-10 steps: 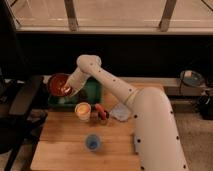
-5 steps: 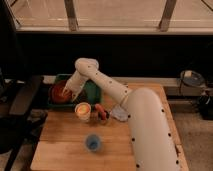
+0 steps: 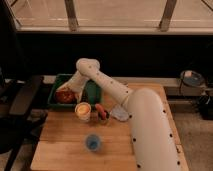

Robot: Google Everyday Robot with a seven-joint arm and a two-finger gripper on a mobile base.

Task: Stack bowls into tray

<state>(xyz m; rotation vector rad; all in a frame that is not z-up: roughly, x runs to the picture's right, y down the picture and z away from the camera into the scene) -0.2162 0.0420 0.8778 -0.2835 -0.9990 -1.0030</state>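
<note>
Fingers are open. Gripper (image 3: 67, 93) is lowered over red-orange bowl (image 3: 65, 96), which is seen inside green tray (image 3: 93, 90) at desk's (image 3: 65, 135) far left. White-orange cup (image 3: 83, 110) is placed just before tray; small blue cup (image 3: 92, 142) is set nearer, well apart.

The white arm (image 3: 112, 87) reaches away and bends down at the elbow; its tool (image 3: 67, 93) hangs low at left.
</note>
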